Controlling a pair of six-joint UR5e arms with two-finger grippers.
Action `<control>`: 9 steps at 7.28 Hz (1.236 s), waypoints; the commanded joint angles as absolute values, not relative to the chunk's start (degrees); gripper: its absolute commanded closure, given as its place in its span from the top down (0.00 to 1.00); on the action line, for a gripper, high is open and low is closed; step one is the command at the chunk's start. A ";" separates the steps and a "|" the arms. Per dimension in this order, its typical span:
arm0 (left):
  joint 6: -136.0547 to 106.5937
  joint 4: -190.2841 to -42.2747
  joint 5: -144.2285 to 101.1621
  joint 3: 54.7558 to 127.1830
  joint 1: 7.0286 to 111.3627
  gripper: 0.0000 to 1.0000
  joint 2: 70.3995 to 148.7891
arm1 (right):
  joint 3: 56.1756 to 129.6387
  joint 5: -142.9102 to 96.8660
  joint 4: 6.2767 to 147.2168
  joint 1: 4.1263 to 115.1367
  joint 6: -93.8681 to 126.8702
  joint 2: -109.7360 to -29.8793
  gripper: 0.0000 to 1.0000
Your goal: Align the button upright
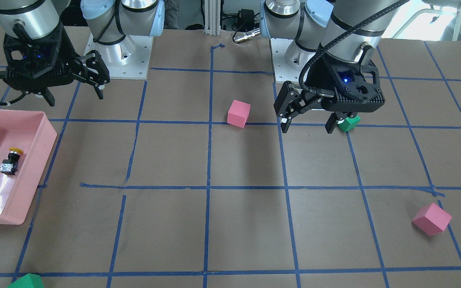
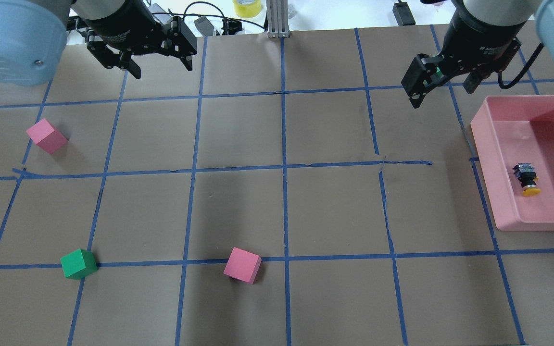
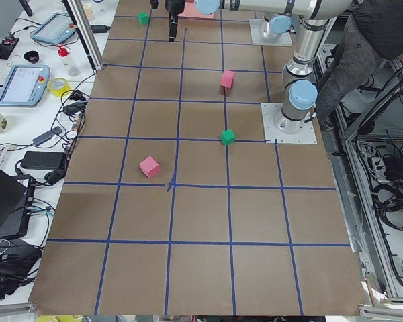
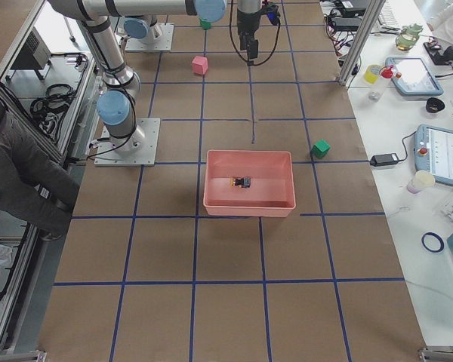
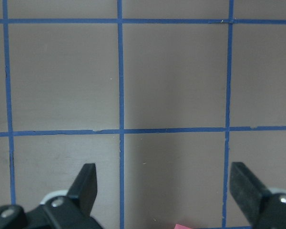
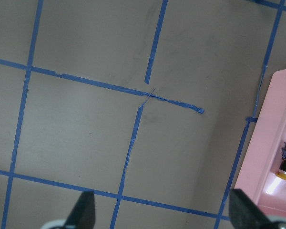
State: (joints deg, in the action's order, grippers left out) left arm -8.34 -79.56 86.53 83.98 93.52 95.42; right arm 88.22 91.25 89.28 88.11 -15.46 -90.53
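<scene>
Green cube [image 1: 26,281] cut off; button [image 1: 10,162] sideways in tray [image 1: 47,146]; left fingers [image 5: 88,185], right fingers [image 6: 241,210] spread

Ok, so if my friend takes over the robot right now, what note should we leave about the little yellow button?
Left gripper: open, empty, hovering over the table, far from the tray.
Right gripper: open, empty, hovering beside the pink tray, not over it.
Button: lying on its side on the tray floor, yellow cap pointing sideways, nothing touching it.
Done: nothing yet; the button is not upright.
Left: probably bring the nearer gripper, the right one, over the tray, pick the button up and stand it cap up.
</scene>
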 commanded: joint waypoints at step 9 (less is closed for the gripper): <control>-7.39 -81.13 86.83 83.58 93.43 1.00 95.63 | 87.97 90.53 91.05 73.16 -15.55 -86.23 1.00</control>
